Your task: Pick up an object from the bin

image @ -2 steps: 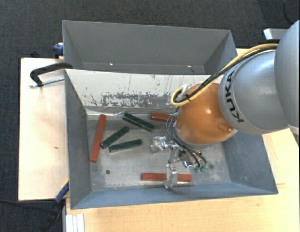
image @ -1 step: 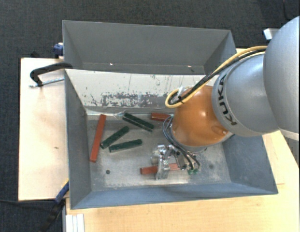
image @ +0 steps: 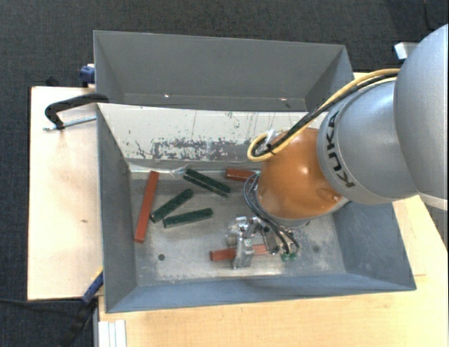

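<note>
The bin (image: 116,215) is entered from the right by the arm (image: 383,143), and part of the floor is hidden by its orange cover (image: 296,183). The gripper (image: 242,251) is seen low at the floor near the front wall, right at a short red block (image: 221,255). The block is not raised, so the pick is judged unfinished. Whether the gripper is open or closed cannot be told. A long red stick (image: 146,207) and green sticks (image: 188,217) are seen well apart, further left.

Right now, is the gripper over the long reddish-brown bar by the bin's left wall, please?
No, the gripper is at a short reddish-brown block near the front wall, right of that bar.
</note>
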